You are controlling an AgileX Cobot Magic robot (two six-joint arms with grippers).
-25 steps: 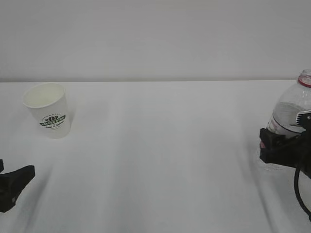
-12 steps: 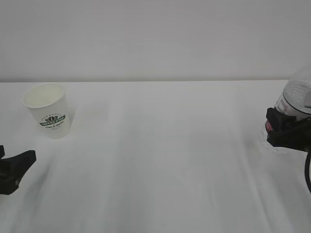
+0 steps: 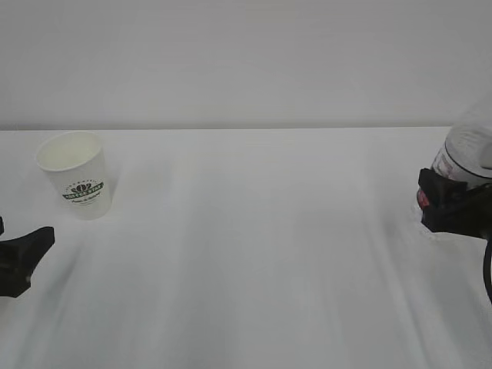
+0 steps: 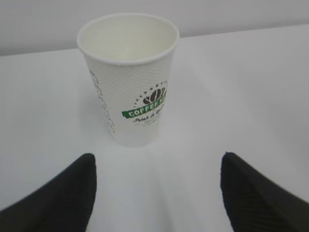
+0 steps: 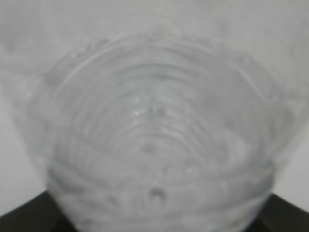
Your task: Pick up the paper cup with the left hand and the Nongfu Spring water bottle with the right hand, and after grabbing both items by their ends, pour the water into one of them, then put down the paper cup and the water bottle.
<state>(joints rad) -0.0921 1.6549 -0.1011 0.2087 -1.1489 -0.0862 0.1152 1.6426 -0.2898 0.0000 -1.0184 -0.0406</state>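
Exterior: right gripper [image 3: 450,206] clamped on clear red-labelled plastic bottle [image 3: 467,154]; exterior and left wrist: left gripper [image 4: 157,193] gaping before upright white logo paper cup [image 4: 129,77] on worktop [image 4: 241,92].

Light: bright, even, diffuse, washing out what we see | Shadows: faint, soft streaks on the table [image 3: 246,254] | Blur: the Nongfu Spring water bottle [image 5: 159,140] fills the right wrist view, out of focus, perhaps smeared by motion | Glare: none we can make out
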